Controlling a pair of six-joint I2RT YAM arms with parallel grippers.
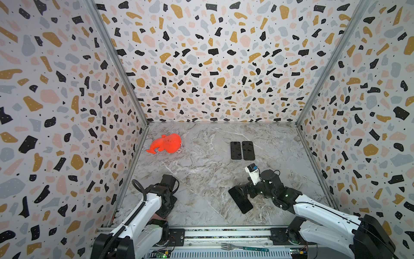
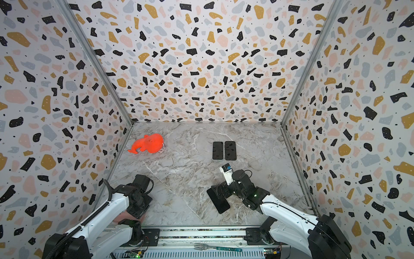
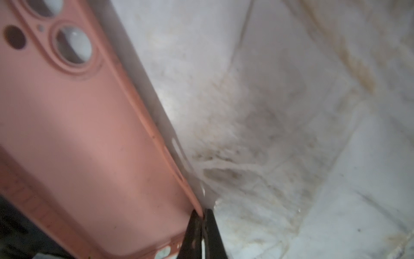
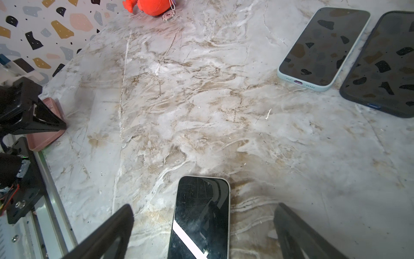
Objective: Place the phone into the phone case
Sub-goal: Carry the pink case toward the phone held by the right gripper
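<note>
A bare phone (image 1: pixel 240 199) with a dark screen lies flat on the marble table, front right in both top views. My right gripper (image 4: pixel 203 208) hovers over its far end, open, one finger on each side and touching nothing. The phone case (image 3: pixel 89 134) is pink with round camera holes. It sits at the front left, mostly hidden under the left arm in a top view (image 1: pixel 156 218). My left gripper (image 3: pixel 202 215) is shut on the thin side wall of the case near one corner. The right wrist view also shows the case (image 4: pixel 44 136) under the left fingers.
Two phones in cases lie side by side at the back right, one light blue (image 4: pixel 322 49) and one dark (image 4: pixel 385 67). An orange plush toy (image 1: pixel 167 143) sits by the left wall. A fork (image 1: pixel 244 247) rests on the front rail (image 1: pixel 224 233). Patterned walls close three sides.
</note>
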